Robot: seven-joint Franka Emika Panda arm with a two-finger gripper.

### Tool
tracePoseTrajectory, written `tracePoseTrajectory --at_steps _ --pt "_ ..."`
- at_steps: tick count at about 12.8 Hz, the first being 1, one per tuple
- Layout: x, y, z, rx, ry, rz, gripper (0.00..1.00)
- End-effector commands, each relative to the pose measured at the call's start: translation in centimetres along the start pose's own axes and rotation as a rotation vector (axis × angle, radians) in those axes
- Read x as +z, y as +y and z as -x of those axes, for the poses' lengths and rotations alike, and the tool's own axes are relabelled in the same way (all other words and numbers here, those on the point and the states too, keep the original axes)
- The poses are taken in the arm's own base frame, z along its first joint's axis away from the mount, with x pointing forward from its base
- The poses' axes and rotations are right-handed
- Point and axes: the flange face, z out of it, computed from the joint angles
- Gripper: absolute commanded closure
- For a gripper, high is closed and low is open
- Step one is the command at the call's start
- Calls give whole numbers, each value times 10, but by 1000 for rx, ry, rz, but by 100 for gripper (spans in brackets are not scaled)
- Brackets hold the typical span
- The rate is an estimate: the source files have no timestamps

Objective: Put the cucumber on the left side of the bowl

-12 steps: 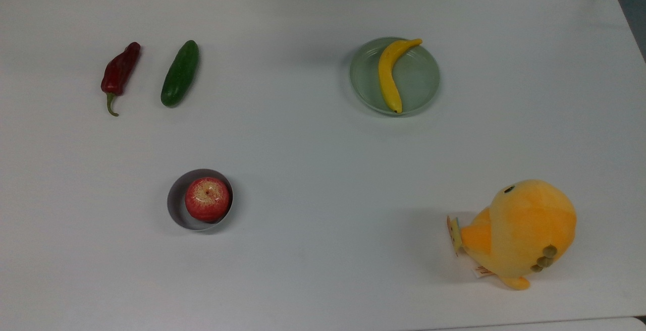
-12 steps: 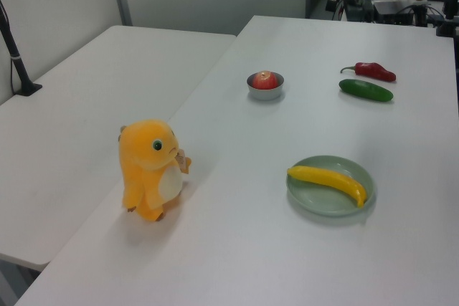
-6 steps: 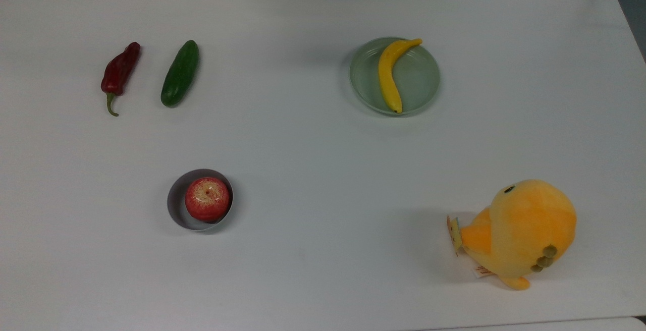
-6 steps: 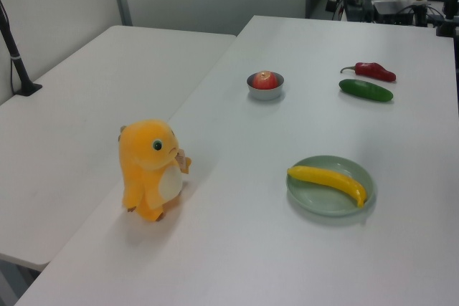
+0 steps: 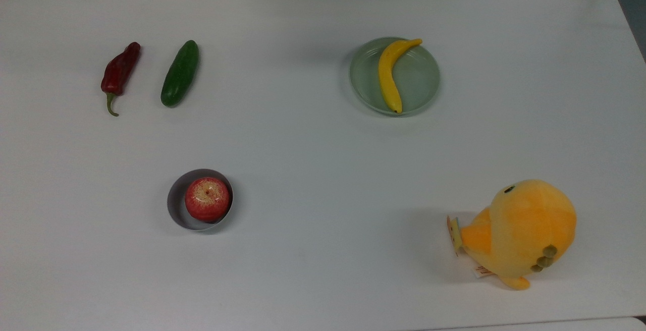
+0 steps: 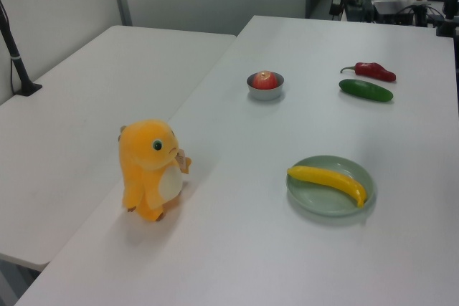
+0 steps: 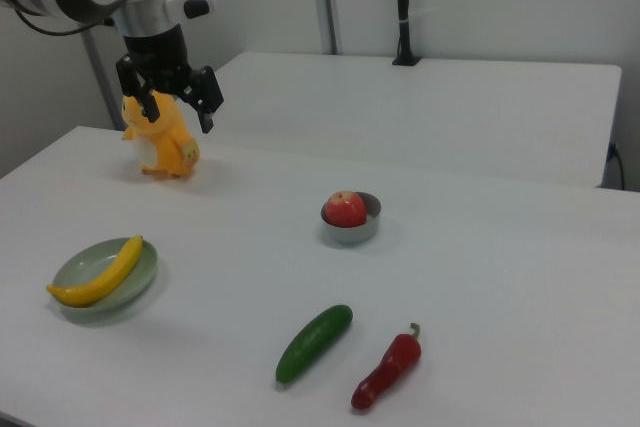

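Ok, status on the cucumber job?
Gripper open, high over the table. Cucumber untouched beside chili pepper. Bowl holds apple. Path clear.

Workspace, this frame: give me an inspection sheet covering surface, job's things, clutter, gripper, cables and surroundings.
Surface: white table, bare between items.
Job's things: cucumber lying beside the chili pepper, apart from it; bowl holds an apple.
Clutter: banana on green plate; orange plush toy.
Gripper: gripper open, raised in front of the plush, holding nothing.
Cables: nothing seen on the table.
Surroundings: second white table alongside.
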Motion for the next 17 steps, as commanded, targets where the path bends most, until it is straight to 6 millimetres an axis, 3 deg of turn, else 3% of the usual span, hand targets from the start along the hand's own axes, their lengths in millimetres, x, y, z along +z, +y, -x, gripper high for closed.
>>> tracePoseTrajectory --at_steps 1,5,9,14,17 --pt "11 1 13 -40 -57 -15 0" --pt "18 24 22 -57 -114 -9 0" --pt "59 86 39 -47 -188 23 0" --pt "118 126 51 -15 -241 93 0" --pt "148 162 54 45 -236 111 0"
